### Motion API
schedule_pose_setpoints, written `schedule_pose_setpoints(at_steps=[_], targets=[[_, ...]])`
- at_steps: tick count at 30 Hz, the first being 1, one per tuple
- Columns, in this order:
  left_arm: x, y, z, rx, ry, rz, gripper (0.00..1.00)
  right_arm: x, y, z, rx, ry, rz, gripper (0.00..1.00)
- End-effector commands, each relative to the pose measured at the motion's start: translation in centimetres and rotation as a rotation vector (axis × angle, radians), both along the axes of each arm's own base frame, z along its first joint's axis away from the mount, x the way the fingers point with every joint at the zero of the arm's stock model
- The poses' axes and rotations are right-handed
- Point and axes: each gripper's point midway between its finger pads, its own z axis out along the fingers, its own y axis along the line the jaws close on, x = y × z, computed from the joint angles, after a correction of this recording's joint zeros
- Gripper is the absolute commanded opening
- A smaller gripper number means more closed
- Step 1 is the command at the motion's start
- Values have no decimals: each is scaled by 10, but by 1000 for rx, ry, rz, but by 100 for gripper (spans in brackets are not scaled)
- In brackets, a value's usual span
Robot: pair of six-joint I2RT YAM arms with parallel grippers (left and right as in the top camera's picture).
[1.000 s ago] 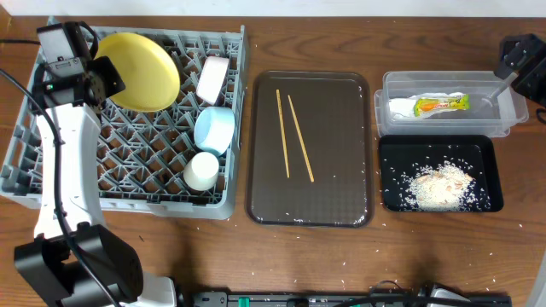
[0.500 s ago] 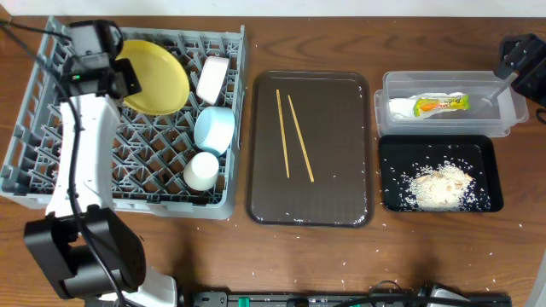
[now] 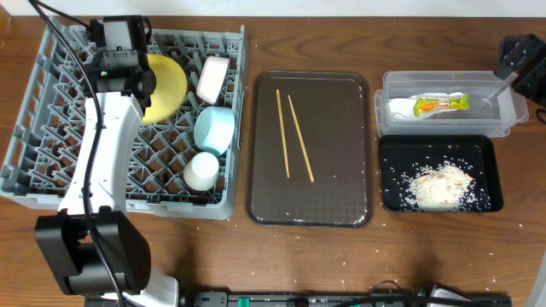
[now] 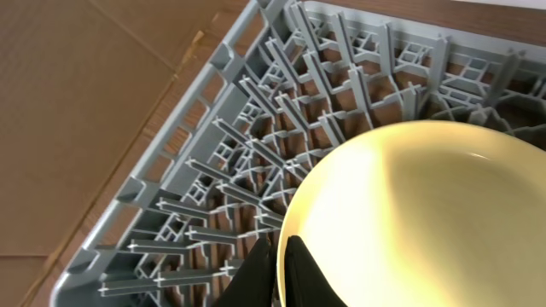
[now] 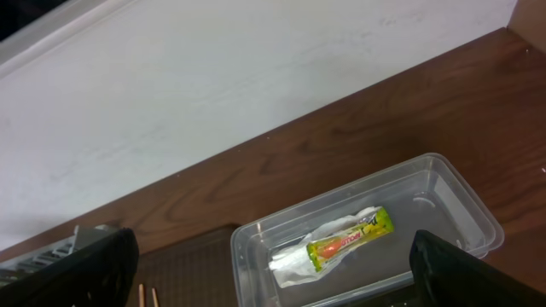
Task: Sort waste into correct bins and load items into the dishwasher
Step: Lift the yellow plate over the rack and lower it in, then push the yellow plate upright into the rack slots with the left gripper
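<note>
My left gripper (image 4: 277, 266) is shut on the rim of the round yellow plate (image 4: 426, 213), one finger on each side. In the overhead view the plate (image 3: 168, 85) is held slightly tilted over the pegs at the back of the grey dishwasher rack (image 3: 34, 119). The white bowl (image 3: 212, 78), light blue bowl (image 3: 214, 128) and small cup (image 3: 202, 170) sit in the rack. The chopsticks (image 3: 294, 136) lie on the brown tray (image 3: 341, 196). The wrapper (image 5: 345, 243) lies in the clear tub (image 5: 461, 192), and rice scraps (image 3: 439, 186) in the black tray (image 3: 392, 153). My right gripper (image 5: 277, 264) hangs open above the tub.
The brown serving tray sits between the rack and the two bins. The right arm (image 3: 519, 58) is at the table's far right edge. Loose crumbs dot the wood near the front edge (image 3: 341, 260). A pale wall (image 5: 213, 77) runs behind the table.
My left gripper has carried the yellow plate right and slightly toward the rack's front, keeping it above the pegs. The right arm has not moved.
</note>
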Motion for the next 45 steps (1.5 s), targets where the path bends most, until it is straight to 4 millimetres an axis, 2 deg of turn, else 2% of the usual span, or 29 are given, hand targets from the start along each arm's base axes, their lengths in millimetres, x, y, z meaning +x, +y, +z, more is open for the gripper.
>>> schedule_pose_setpoints(at_steps=[1,6,8,11,16,19,22,27,32,37,45], targets=[[-1,8,5,55,12,14,8,0,-2,1,4,-2,-13,99],[0,5,3,46,13,5,7,0,-2,1,5,-2,-13,99],[3,-6,-3,5,21,-39,8,0,-2,1,4,-2,-13,99],[11,-33,-14,-100,21,-140,7,0,-2,0,5,-1,-13,99],[24,-92,-35,-333,23,-329,8,0,-3,0,5,-1,-13,99],[25,-115,-48,-407,55,-395,8,0,-2,0,5,-1,-13,99],[24,-128,-65,-440,102,-420,8,0,-3,1,4,-2,-13,99],[24,-142,-94,-452,179,-434,8,0,-2,0,5,-1,-13,99],[23,-153,-105,-453,207,-452,8,0,-2,0,5,-1,-13,99],[23,-150,-107,-447,213,-449,8,0,-2,0,5,-1,-13,99],[23,-136,-116,-387,237,-397,8,0,-3,0,5,-1,-13,99]])
